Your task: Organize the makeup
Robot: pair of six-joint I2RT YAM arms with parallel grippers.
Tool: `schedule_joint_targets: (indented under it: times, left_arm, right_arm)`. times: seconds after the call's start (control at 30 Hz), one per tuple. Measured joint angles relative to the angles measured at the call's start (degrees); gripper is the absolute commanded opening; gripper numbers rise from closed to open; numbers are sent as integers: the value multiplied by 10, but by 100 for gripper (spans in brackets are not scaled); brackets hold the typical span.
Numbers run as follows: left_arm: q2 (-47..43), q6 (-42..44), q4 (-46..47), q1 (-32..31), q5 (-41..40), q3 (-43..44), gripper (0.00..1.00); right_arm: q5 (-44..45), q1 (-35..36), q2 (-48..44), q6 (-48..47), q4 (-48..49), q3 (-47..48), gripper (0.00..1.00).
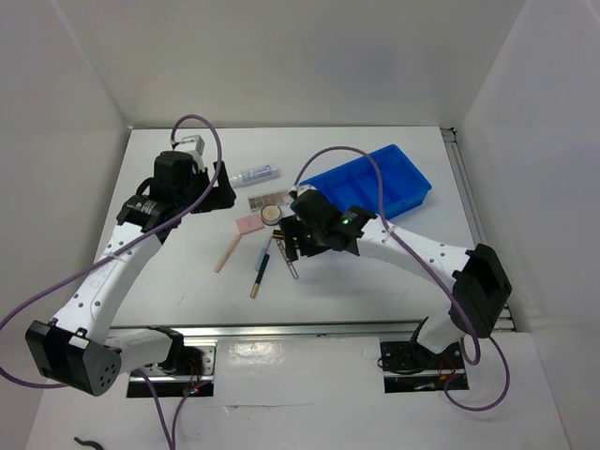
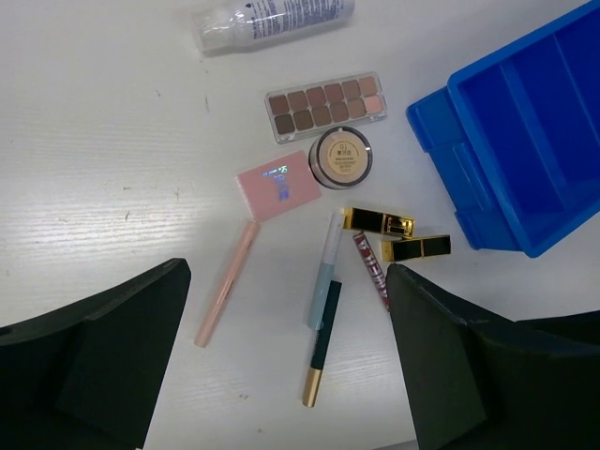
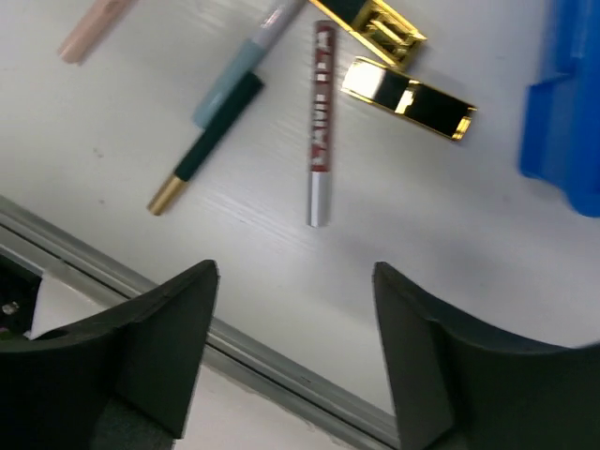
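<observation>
The makeup lies in a cluster at mid-table. It includes a brown eyeshadow palette, a round beige compact, a pink square pad, a pink stick, a pale-blue clear tube, a black-gold pencil, a red-silver stick and two black-gold cases. My left gripper is open and empty, high above the cluster's left side. My right gripper is open and empty, hovering just near of the red-silver stick.
A blue plastic bin with dividers stands at the back right, close to the cases. A clear bottle with a white cap lies behind the palette. A metal rail runs along the table's near edge. White walls enclose the table.
</observation>
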Motion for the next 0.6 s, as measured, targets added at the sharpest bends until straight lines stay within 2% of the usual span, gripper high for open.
schedule_joint_targets:
  times: [0.13,0.43,0.6]
  left_arm:
    - [2,0,-7,0,0,0,100]
    - [8,2,-24,0,-2,0,100]
    - [8,3,-25,0,-10,0,100]
  right_arm:
    - [-7,40,50,-1,56,0,60]
    - [9,44,200,-18,110,16,62]
    - [25,44,223,-28,114,21,50]
